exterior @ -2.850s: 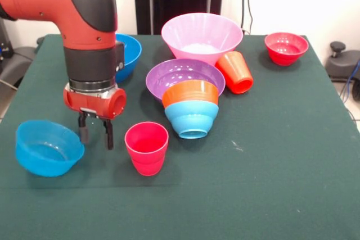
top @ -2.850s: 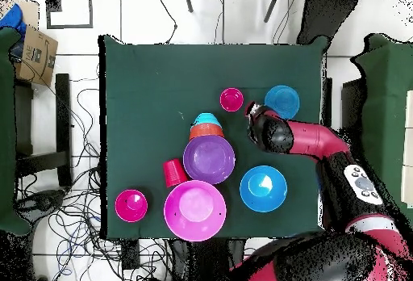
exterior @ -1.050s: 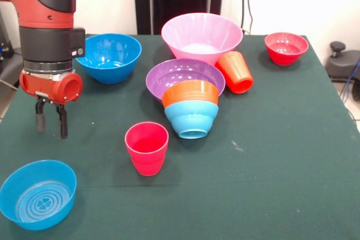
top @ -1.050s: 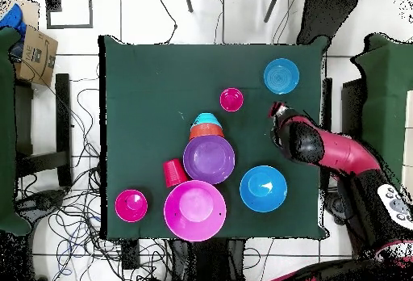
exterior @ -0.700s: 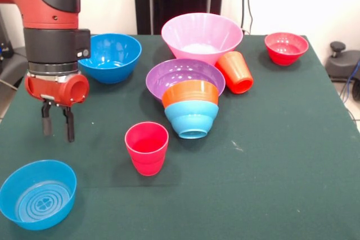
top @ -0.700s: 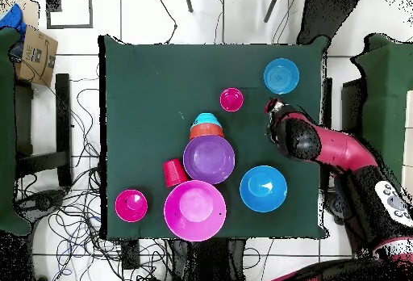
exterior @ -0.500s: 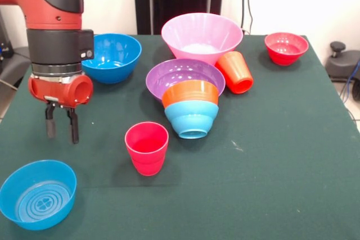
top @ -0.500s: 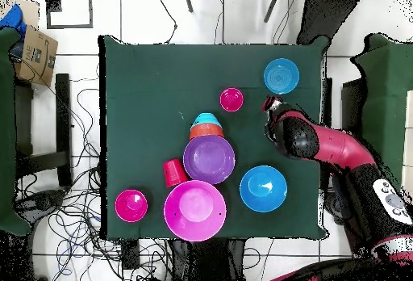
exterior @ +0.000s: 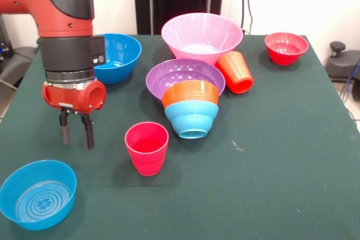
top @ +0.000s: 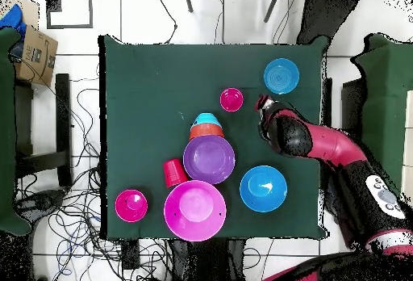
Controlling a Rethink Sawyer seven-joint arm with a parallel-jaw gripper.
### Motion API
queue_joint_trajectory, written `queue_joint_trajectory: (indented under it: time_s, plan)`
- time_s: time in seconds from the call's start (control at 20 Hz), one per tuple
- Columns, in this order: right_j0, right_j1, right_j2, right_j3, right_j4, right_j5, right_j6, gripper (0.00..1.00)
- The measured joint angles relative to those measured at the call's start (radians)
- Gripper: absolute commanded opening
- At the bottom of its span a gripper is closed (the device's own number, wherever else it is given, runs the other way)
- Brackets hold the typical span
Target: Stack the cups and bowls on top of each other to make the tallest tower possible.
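Observation:
My gripper (exterior: 77,134) hangs open and empty over the table (exterior: 270,139), left of the upright pinkish-red cup (exterior: 147,148) and above the small blue bowl (exterior: 38,194). It also shows in the overhead view (top: 262,104). The orange-red cup (exterior: 235,71) lies on its side against the large pink bowl (exterior: 201,37). The orange bowl (exterior: 190,92) sits nested in the light-blue bowl (exterior: 191,117); the pair is tipped against the near rim of the purple bowl (exterior: 180,71). The deep blue bowl (exterior: 118,54) is partly behind my arm. The small red bowl (exterior: 286,48) stands far right.
The table's left edge is close to the gripper and the small blue bowl. Cables and a cardboard box (top: 36,52) lie on the floor beside the table. A black pedestal stands behind the pink bowl.
My gripper has moved right in the front view, toward the pinkish-red cup, and sits a little lower. Bowls and cups have not moved.

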Motion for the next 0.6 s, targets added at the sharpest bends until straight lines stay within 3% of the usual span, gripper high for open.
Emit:
queue_joint_trajectory:
  time_s: [0.6]
  plan:
    - [0.033, 0.087, 0.002, -0.074, -0.031, 0.0, 0.0, 1.0]
